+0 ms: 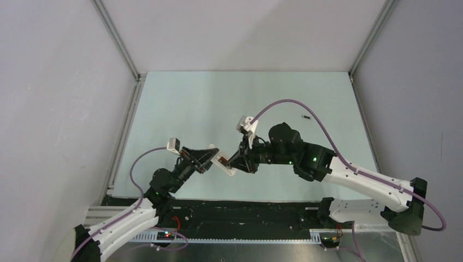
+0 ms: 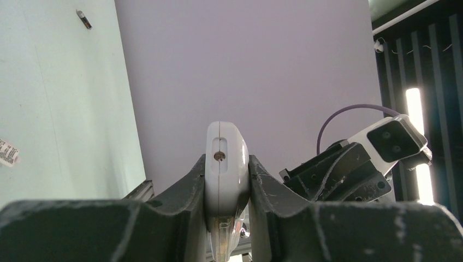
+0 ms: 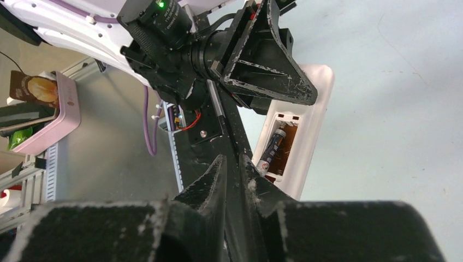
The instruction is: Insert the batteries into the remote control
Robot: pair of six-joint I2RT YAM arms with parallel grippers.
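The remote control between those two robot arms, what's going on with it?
The left claw is clamped on the remote control, whose back compartment is open. One battery already sits in that compartment. The right claw hovers right beside the opening, jaws drawn together with nothing visible between them. A second battery lies loose on the table, off to the right, so the loading looks half done.

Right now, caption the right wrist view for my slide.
Left gripper holds the remote control, back open, one battery seated.
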